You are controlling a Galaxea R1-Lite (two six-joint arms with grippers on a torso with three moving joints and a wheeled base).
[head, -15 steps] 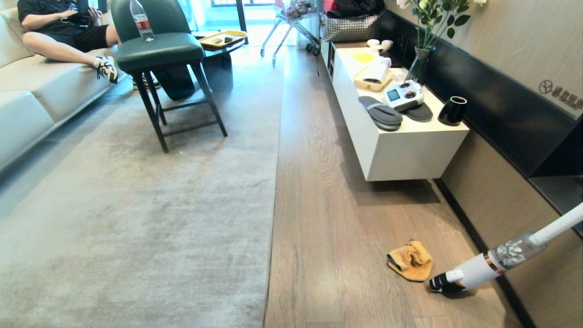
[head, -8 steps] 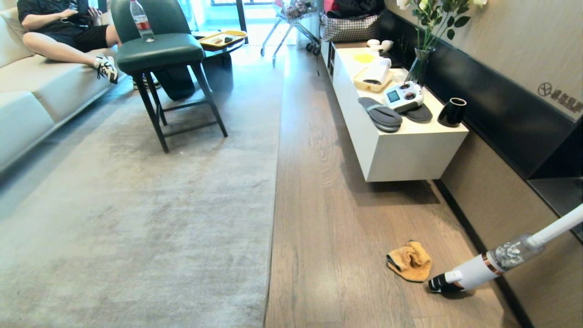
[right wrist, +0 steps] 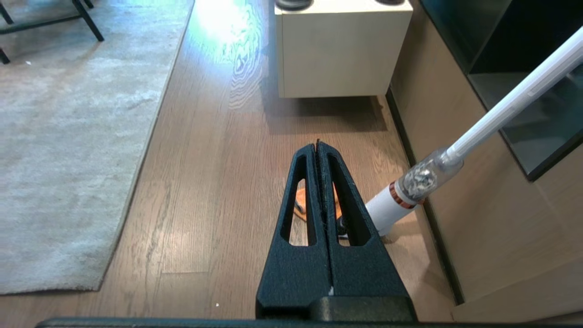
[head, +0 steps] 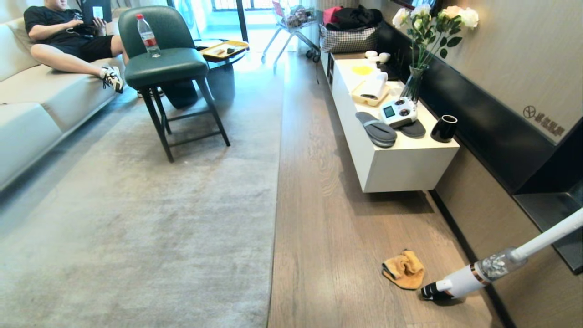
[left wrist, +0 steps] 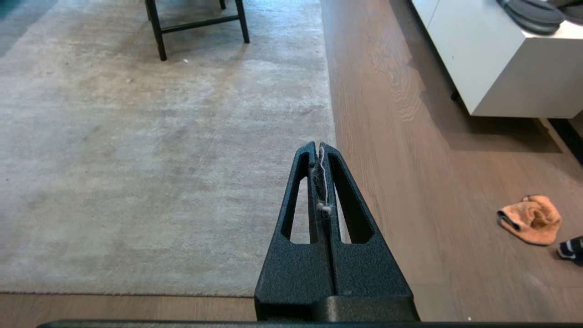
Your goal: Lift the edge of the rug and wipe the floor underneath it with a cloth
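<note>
Both claws shut; cloth (right wrist: 298, 200) beneath right claw (right wrist: 317, 145).

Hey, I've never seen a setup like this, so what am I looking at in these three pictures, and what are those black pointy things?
This is a wheeled robot with two arms in a living room. The wide picture comes from a camera on its head; neither arm shows there. The other two come from cameras on its wrists. The black wedge in each is a gripper seen from behind: the left gripper hangs above the rug edge, the right gripper above the floor. Both are shut and hold nothing. On the floor lie an orange cloth and, beside it, the head of a white stick vacuum. A person sits on the sofa far back.
</note>
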